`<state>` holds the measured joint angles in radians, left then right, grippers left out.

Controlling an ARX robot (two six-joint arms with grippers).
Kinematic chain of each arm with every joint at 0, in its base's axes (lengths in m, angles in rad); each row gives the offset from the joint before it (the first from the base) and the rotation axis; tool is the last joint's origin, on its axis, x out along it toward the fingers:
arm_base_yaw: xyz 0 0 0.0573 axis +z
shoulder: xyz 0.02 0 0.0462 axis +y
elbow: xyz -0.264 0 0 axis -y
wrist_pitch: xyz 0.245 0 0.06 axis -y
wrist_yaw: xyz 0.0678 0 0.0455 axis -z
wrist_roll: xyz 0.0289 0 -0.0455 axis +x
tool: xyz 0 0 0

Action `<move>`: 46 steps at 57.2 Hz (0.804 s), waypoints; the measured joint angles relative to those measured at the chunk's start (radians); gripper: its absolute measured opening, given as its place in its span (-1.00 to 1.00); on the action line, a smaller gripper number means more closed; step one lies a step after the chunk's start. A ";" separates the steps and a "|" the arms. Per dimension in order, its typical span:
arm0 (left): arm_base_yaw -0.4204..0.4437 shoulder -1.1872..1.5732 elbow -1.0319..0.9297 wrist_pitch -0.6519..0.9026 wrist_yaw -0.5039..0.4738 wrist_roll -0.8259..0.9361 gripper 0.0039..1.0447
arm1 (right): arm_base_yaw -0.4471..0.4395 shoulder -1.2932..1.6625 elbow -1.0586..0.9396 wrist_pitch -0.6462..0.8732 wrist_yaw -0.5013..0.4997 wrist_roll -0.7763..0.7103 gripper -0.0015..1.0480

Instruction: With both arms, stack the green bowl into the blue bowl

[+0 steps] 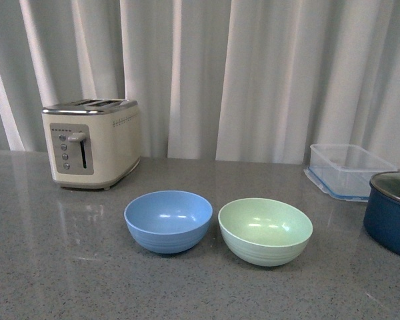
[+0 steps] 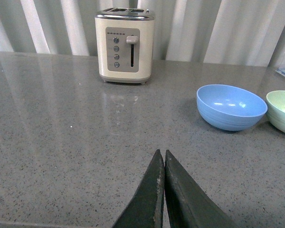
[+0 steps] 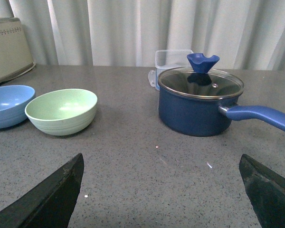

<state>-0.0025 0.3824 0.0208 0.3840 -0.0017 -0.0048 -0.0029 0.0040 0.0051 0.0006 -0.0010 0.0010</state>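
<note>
The green bowl [image 1: 265, 230] and the blue bowl [image 1: 168, 220] stand upright and empty side by side on the grey counter, blue on the left, a small gap between them. Neither arm shows in the front view. In the left wrist view my left gripper [image 2: 161, 153] is shut and empty above bare counter, well short of the blue bowl [image 2: 231, 106] and the green bowl [image 2: 282, 111]. In the right wrist view my right gripper [image 3: 161, 156] is open wide and empty, the green bowl [image 3: 61, 111] and blue bowl [image 3: 8, 105] ahead of it to one side.
A cream toaster [image 1: 92, 142] stands behind the blue bowl on the left. A clear plastic container [image 1: 347, 169] sits at the back right. A navy pot [image 3: 199, 106] with a glass lid and long handle [image 3: 261, 116] stands right of the green bowl.
</note>
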 joint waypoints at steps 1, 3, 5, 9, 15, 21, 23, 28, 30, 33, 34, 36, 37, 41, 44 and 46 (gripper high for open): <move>0.000 -0.013 0.000 -0.013 0.000 0.000 -0.94 | 0.000 0.000 0.000 0.000 0.000 0.000 0.81; 0.000 -0.034 0.000 -0.034 0.000 0.000 -0.94 | 0.000 0.000 0.000 0.000 0.000 0.000 0.81; 0.000 -0.056 0.000 -0.054 0.000 0.000 -0.94 | 0.000 0.000 0.000 0.000 0.000 0.000 0.81; 0.000 -0.083 0.000 -0.080 0.000 0.000 -0.94 | 0.000 0.000 0.000 0.000 0.000 0.000 0.81; 0.000 -0.123 0.000 -0.121 0.000 0.000 -0.94 | 0.000 0.000 0.000 0.000 0.000 0.000 0.81; 0.000 -0.154 0.000 -0.152 0.000 0.000 -0.94 | 0.000 0.000 0.000 0.000 0.000 0.000 0.81; 0.000 -0.165 0.000 -0.163 0.000 0.000 -0.94 | 0.000 0.000 0.000 0.000 0.000 0.000 0.81; 0.000 -0.188 0.000 -0.186 0.000 0.000 -0.94 | 0.000 0.000 0.000 0.000 0.000 0.000 0.81; 0.000 -0.195 0.000 -0.193 0.000 0.000 -0.94 | 0.000 0.000 0.000 0.000 0.000 0.000 0.81; 0.000 -0.231 0.000 -0.230 0.000 0.000 -0.94 | 0.000 0.000 0.000 0.000 0.000 0.000 0.81; 0.000 -0.272 0.000 -0.292 0.000 0.000 -0.94 | 0.000 0.000 0.000 0.000 0.000 0.000 0.81; 0.000 -0.325 0.000 -0.358 0.000 0.000 -0.94 | 0.000 0.000 0.000 0.000 0.000 0.000 0.81; 0.000 -0.343 0.000 -0.372 0.000 0.000 -0.94 | 0.000 0.000 0.000 0.000 0.000 0.000 0.81; 0.000 -0.377 0.000 -0.378 0.001 0.000 -0.94 | 0.000 0.000 0.000 0.000 0.000 0.000 0.81; 0.000 -0.378 0.000 -0.380 0.000 0.000 -0.94 | 0.000 0.000 0.000 0.000 0.000 0.000 0.81; 0.000 -0.378 0.000 -0.382 0.000 0.000 -0.94 | 0.000 0.000 0.000 0.000 0.000 0.000 0.81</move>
<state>-0.0025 0.0048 0.0212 0.0017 -0.0021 -0.0048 -0.0029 0.0040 0.0051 0.0006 -0.0013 0.0010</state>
